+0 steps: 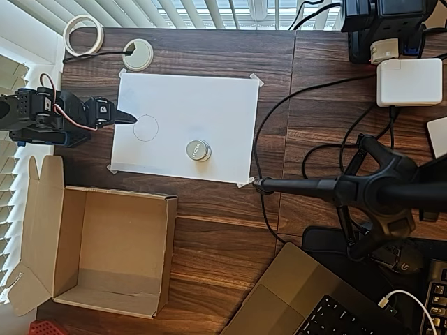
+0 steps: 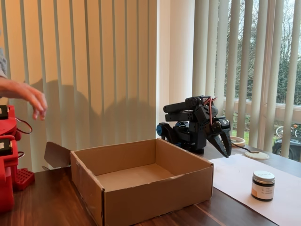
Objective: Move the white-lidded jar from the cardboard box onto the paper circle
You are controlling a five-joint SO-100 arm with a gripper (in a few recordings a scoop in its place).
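Observation:
The white-lidded jar [image 1: 198,150] [image 2: 263,185] stands upright on the white paper sheet [image 1: 209,105], to the right of and below the small pencilled paper circle [image 1: 145,128], which has nothing on it. The brown cardboard box [image 1: 105,241] [image 2: 155,197] sits open below the sheet in the overhead view, nothing in it. My gripper [image 1: 126,118] [image 2: 225,143] hangs at the sheet's left edge, just left of the circle, its dark fingers together and holding nothing. It is well apart from the jar.
A white tape ring [image 1: 83,33] and a cable grommet [image 1: 137,54] lie beyond the sheet. A black camera stand [image 1: 370,187], cables, a white charger [image 1: 408,82] and a laptop [image 1: 300,300] crowd the right side. A person's hand [image 2: 28,96] hovers at the left edge.

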